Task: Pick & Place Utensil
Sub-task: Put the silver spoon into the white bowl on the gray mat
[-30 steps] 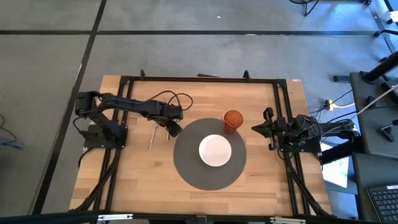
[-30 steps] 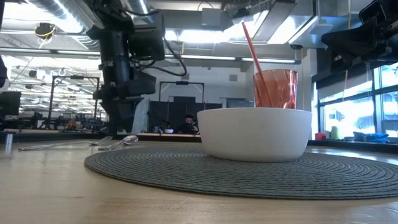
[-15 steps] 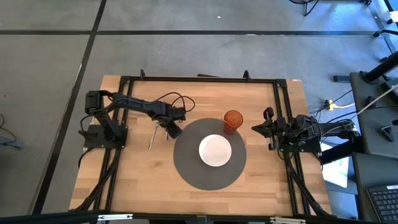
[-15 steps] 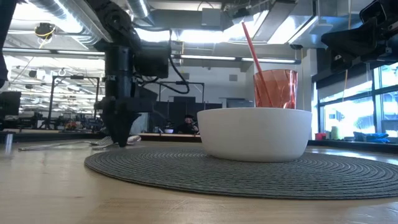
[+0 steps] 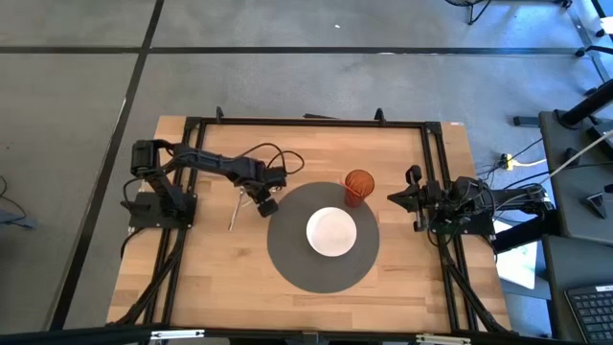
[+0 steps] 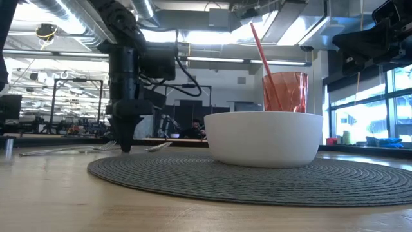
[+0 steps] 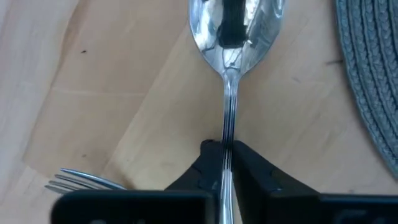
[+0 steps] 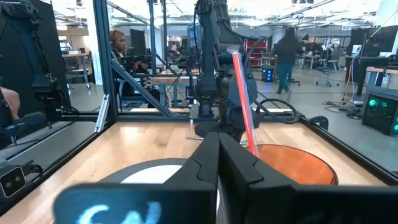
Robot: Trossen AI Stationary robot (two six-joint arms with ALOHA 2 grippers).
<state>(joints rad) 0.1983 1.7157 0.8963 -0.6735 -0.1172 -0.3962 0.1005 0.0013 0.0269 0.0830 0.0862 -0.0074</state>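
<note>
Left hand is now lowered fully to the surface beside the placemat; a second ago it was held above the utensils. Fingers are now closing around the spoon handle, not yet fully shut. Grasp looks nearly made, so lift is judged the next step.

Spoon lies flat on the wood just off the placemat's edge, not on it. Long axis runs straight out from the hand: bowl pointed away, handle back between the fingers. Fork lies just beside, on the side away from the placemat, untouched.

Right hand is parked on the placemat's far side, past the cup, fingers closed on nothing.
</note>
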